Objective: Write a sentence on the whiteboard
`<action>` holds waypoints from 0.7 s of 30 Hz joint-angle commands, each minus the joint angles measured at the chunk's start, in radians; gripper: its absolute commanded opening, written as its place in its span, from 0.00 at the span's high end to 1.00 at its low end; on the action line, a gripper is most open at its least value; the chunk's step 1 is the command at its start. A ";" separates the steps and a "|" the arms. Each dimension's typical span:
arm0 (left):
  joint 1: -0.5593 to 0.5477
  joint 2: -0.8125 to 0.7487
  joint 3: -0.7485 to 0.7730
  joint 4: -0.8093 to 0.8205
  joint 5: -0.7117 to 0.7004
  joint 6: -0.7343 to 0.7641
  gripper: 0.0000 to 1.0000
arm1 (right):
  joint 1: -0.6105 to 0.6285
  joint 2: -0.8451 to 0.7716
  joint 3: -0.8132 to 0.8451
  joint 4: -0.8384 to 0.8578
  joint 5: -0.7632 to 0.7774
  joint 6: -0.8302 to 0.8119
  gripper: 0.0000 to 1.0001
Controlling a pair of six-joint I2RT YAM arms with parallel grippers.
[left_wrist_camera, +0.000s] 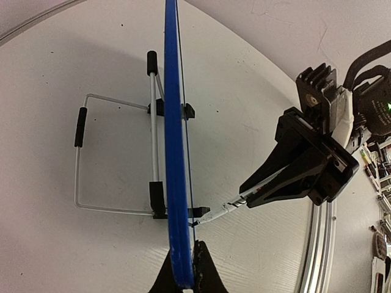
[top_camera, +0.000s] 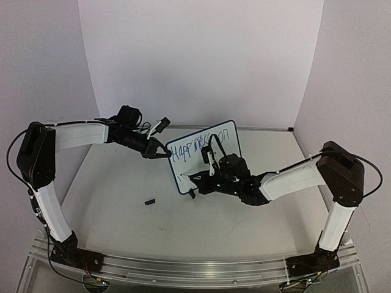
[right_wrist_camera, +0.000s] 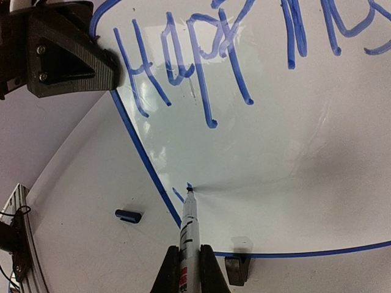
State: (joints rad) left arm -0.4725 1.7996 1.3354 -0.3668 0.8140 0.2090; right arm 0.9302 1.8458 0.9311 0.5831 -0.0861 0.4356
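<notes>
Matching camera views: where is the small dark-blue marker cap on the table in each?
Top external: small dark-blue marker cap, lower left of the blue-rimmed white rectangular whiteboard.
Left wrist: not in it.
Right wrist: cap lower left, outside the rim.
Shared landmark: the whiteboard's blue rim.

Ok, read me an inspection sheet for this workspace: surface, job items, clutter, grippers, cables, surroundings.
Surface: white table, no spills seen.
Job's things: whiteboard upright on a wire stand; sentence reads roughly "Happiness on" in the top line, with a small stroke begun below it.
Clutter: one dark-blue cap on the table near the board's lower left corner.
Grippers: left gripper shut on the whiteboard's left edge; right gripper shut on the marker, tip on the board.
Cables: black cables loop beside both arms.
Surroundings: plain white walls; metal rail at the near edge.
</notes>
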 commanded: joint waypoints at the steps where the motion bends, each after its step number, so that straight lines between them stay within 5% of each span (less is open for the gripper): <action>1: -0.025 0.006 -0.005 -0.072 -0.076 0.056 1.00 | -0.008 0.017 -0.026 0.009 -0.008 0.015 1.00; 13: -0.025 0.010 -0.005 -0.073 -0.077 0.055 1.00 | -0.008 0.057 -0.040 0.011 -0.083 0.040 1.00; 21: -0.025 0.012 -0.005 -0.072 -0.076 0.055 1.00 | -0.008 -0.075 -0.053 0.023 -0.122 0.030 1.00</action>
State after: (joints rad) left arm -0.4726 1.7996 1.3354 -0.3664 0.8150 0.2095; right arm 0.9257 1.8733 0.8845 0.5794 -0.1842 0.4690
